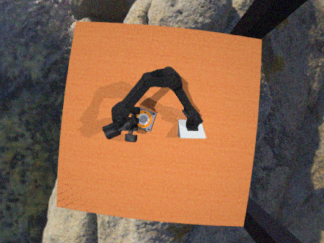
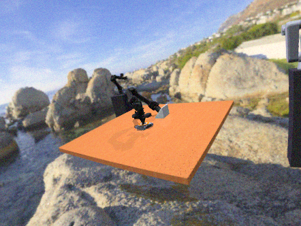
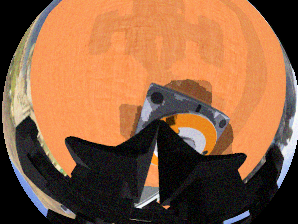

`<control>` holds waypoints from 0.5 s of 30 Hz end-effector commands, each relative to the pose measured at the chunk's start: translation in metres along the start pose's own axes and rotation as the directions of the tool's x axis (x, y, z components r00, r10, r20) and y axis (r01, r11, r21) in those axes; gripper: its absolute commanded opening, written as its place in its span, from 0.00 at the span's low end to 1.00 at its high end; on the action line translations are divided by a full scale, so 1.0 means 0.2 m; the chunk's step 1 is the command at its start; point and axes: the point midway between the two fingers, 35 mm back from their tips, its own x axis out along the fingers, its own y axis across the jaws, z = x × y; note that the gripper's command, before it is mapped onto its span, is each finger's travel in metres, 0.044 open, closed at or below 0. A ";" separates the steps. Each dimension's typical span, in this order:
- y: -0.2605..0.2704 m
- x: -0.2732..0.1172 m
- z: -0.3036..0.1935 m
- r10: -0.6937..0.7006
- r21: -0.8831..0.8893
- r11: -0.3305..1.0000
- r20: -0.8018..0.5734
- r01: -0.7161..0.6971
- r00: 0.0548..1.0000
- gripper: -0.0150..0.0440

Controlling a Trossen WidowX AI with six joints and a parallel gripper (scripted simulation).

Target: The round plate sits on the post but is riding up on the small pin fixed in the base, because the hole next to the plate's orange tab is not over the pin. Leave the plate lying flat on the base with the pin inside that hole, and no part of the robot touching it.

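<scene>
From where I stand the arm is bent low over the little fixture near the middle of the orange desk (image 1: 165,176), its gripper (image 3: 157,163) with the jaws pressed together and nothing between them, the closed tip down at the near edge of the round plate (image 3: 200,137). Whether the tip is actually touching the plate I cannot tell; in the wrist view the dark fingers cover a good part of it. The plate sits on the grey square base (image 1: 152,118), ringed in orange, with its pale hub around the post (image 1: 144,119) showing in the top view. I can't pick out the small pin or the hole beside the tab, so I can't say whether the plate is lying flat or riding up. My guess is the work is in the middle: the closed jaws look placed to nudge the plate round, and what remains is to get the hole over the pin, let the plate drop, and lift the arm away. Otherwise there is only the white mounting block (image 1: 191,131) under the arm's foot, well apart from the base, and nothing stands between the gripper and the plate.
</scene>
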 end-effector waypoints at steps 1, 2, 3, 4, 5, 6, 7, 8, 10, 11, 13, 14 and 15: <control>-0.03 0.00 0.02 -0.005 -0.004 1.000 -0.003 0.005 1.000 0.25; -0.04 0.00 0.02 -0.005 -0.004 1.000 -0.003 0.005 1.000 0.25; -0.04 0.00 0.02 -0.005 -0.004 1.000 -0.002 0.005 1.000 0.25; -0.04 0.00 0.03 -0.006 -0.004 1.000 -0.002 0.006 1.000 0.25; -0.05 0.00 0.03 -0.006 -0.004 1.000 -0.002 0.006 1.000 0.25; -0.05 0.00 0.03 -0.006 -0.004 1.000 -0.002 0.006 1.000 0.25; -0.06 0.00 0.03 -0.006 -0.004 1.000 -0.002 0.006 1.000 0.25; -0.06 0.00 0.03 -0.006 -0.004 1.000 -0.002 0.006 1.000 0.25; -0.07 0.00 0.04 -0.006 -0.004 1.000 -0.002 0.006 1.000 0.25; -0.08 0.00 0.04 -0.006 -0.004 1.000 -0.002 0.006 1.000 0.25; -0.09 0.00 0.04 -0.006 -0.004 1.000 -0.002 0.006 1.000 0.25; -0.09 0.00 0.05 -0.006 -0.004 1.000 -0.002 0.006 1.000 0.25; -0.10 0.00 0.05 -0.006 -0.004 1.000 -0.002 0.006 1.000 0.25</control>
